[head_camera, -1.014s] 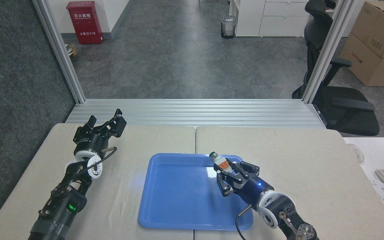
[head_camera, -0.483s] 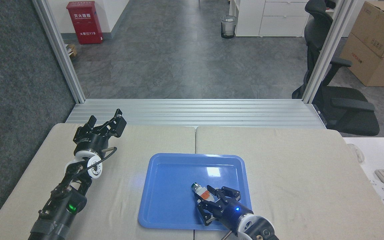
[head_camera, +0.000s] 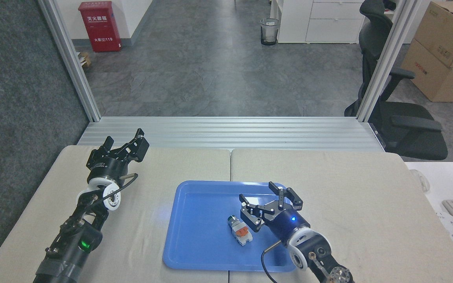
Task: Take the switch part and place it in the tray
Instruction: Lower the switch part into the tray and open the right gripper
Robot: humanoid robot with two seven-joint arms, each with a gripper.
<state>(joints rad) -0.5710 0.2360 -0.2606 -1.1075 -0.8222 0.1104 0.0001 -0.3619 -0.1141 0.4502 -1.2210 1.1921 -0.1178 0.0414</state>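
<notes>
The switch part (head_camera: 239, 230) lies on its side on the floor of the blue tray (head_camera: 195, 243), right of the tray's middle and toward its near edge, green-tipped head pointing away from the robot and the orange-red block nearer; nothing grips it. The right gripper (head_camera: 267, 200) hovers just beside it over the tray's right half, fingers spread wide and empty (a blue light glows on its wrist). The left gripper (head_camera: 126, 146) rests well apart at the far left of the beige table (head_camera: 348, 184), its jaws parted and holding nothing; the tray sits at the table's near centre.
</notes>
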